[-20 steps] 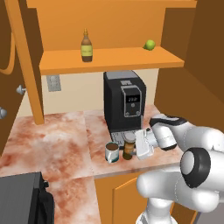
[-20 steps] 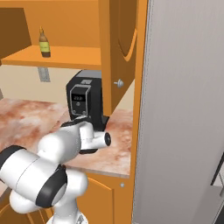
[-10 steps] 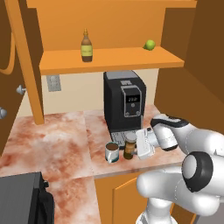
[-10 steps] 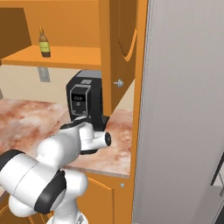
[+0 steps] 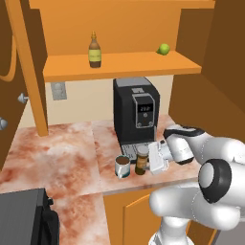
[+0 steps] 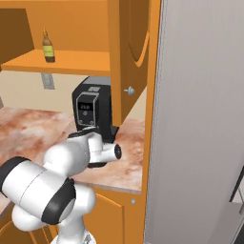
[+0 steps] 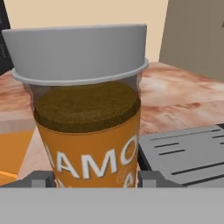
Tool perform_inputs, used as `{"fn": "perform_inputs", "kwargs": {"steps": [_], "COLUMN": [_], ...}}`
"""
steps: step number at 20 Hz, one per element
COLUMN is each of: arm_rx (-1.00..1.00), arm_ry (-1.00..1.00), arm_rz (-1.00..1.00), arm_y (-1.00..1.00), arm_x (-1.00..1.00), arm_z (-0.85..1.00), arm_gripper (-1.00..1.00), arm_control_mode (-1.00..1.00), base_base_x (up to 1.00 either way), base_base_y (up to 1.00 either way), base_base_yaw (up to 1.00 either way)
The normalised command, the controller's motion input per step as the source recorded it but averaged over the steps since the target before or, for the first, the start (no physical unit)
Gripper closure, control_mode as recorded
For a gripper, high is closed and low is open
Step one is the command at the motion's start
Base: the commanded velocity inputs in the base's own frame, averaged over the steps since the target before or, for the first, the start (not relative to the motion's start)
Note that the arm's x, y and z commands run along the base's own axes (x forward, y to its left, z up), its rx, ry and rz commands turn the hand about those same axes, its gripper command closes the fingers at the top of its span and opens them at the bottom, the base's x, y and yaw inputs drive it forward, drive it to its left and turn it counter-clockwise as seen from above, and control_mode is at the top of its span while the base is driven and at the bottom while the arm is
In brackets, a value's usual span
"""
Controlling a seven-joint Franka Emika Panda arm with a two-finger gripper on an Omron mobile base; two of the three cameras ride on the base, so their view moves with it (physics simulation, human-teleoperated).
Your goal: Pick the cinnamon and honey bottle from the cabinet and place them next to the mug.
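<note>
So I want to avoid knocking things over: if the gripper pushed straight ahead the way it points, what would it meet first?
The cinnamon jar, already between the gripper's fingertips. Just beyond it stands the mug, so it would probably be shoved next; depth there is hard to judge.

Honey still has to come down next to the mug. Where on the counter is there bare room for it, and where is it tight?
Open marble lies left of the mug, stretching toward the cabinet side post, and in front of it toward the counter edge. Crowded: the mug's right, where the cinnamon stands with the gripper around it, and behind, where the coffee machine stands close. The honey bottle is on the shelf.
</note>
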Motion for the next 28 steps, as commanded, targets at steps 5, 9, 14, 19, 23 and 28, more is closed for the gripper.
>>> {"fn": "perform_inputs", "kwargs": {"steps": [5,9,14,19,23,28], "arm_rx": [0.00,0.00,0.00,0.00,0.00,0.00], "arm_ry": [0.00,0.00,0.00,0.00,0.00,0.00], "arm_rz": [0.00,0.00,0.00,0.00,0.00,0.00], "arm_y": [0.00,0.00,0.00,0.00,0.00,0.00], "arm_x": [0.00,0.00,0.00,0.00,0.00,0.00], "arm_z": [-0.17,-0.13,0.00,0.00,0.00,0.00], "arm_gripper": [1.00,1.00,-1.00,-1.00,-1.00,-1.00], "arm_control_mode": [-1.00,-1.00,-1.00,-1.00,-1.00,-1.00], "base_base_x": [0.00,0.00,0.00,0.00,0.00,0.00], "base_base_y": [0.00,0.00,0.00,0.00,0.00,0.00], "base_base_yaw": [0.00,0.00,0.00,0.00,0.00,0.00]}}
